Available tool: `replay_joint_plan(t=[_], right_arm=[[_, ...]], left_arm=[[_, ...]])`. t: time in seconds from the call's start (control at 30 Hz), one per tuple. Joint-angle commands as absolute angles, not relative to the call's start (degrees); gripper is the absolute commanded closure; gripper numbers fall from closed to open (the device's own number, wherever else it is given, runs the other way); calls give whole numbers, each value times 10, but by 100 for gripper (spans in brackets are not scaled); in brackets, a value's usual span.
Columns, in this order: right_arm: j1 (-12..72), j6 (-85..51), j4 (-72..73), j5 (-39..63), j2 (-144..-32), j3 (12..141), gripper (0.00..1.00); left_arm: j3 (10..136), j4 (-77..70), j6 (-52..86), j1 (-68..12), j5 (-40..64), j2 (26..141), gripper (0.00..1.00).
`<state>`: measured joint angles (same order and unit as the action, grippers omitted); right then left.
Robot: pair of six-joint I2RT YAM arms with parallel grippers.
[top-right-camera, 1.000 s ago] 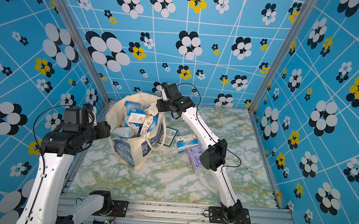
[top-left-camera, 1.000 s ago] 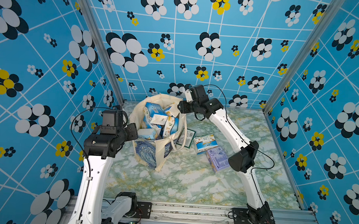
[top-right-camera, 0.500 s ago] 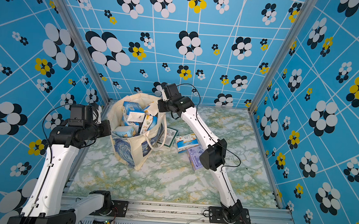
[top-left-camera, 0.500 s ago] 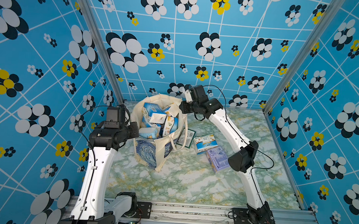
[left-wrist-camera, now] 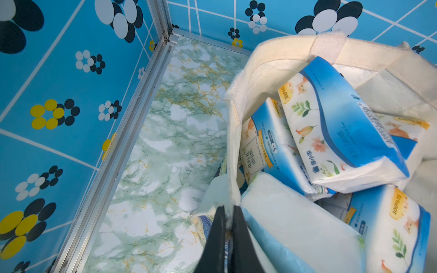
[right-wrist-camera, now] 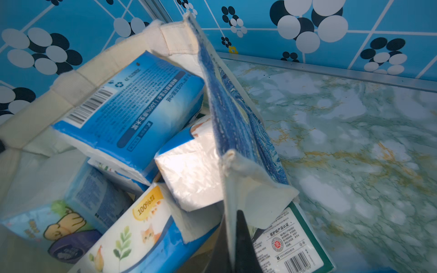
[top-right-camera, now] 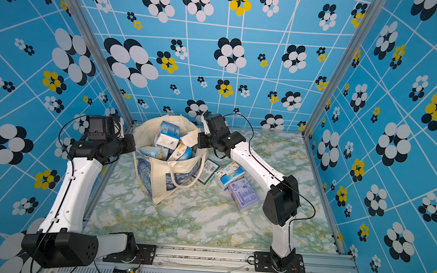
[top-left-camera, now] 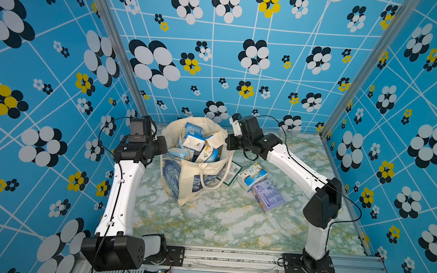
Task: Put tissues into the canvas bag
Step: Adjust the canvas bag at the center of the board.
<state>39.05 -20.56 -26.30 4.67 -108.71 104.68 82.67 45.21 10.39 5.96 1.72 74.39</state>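
Both tools are clamped on fabric. The left tool (left-wrist-camera: 228,210) pinches the cream rim of the canvas bag (top-left-camera: 188,184) on one side, and the right tool (right-wrist-camera: 233,219) pinches the printed rim on the opposite side. The bag stands on the counter (top-left-camera: 220,220) towards the back, its mouth held wide, with the tissues (top-left-camera: 193,142) heaped almost to the brim.

My first worry is the grip itself: each pinch is thin and sits on soft cloth. If I spread the arms further or lift, I expect the hem to slide out of one pinch and the mouth to sag shut. The pile is loose too, and the top packs lean on each other, so a tug on either side could tip one over the rim.

Three packs are not in yet: a green-labelled pack (top-left-camera: 229,173) half under the bag's edge, a blue-and-white pack (top-left-camera: 252,175) and a lavender pack (top-left-camera: 268,196). With both tools busy, one has to let go to fetch them, and there looks to be little room left. The handle loop (top-left-camera: 210,188) hangs down outside, near the green-labelled one, and could snag a finger.

Some writing is readable. Yellow badges on several blue-and-white packs say "100%". In the right wrist view one blue back panel carries a barcode, a recycling mark and "100%原生木浆". The green-labelled pack shows a red seal, "医护级产品认证" and another barcode. I cannot make out a brand name for certain.
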Motion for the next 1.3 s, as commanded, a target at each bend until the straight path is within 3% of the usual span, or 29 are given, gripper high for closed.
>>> replay_joint_plan(t=[0.0,0.23,0.27,0.33,0.4,0.47,0.57,1.07,1.13,1.27], right_arm=[[404,-228,-208,64,-1051,977,100],[450,-192,-161,50,-1000,876,98],[450,-189,-171,40,-993,876,88],[450,-166,-194,8,-978,891,82],[450,-142,-218,-23,-969,912,60],[449,-115,-244,-46,-969,964,45],[443,-93,-293,-77,-994,1033,41],[416,-56,-526,-36,-1280,1451,42],[414,-55,-551,-42,-1314,1500,47],[408,-65,-564,-72,-1346,1540,80]], left_arm=[[868,351,90,68,-14,745,100],[848,312,97,50,2,730,100],[831,305,97,47,3,718,100],[800,297,98,42,6,697,100],[768,284,99,37,8,674,100],[732,266,99,32,12,650,100],[697,247,99,29,11,624,100],[721,221,99,25,30,658,100],[723,217,99,23,30,662,100],[728,209,98,17,30,670,100]])
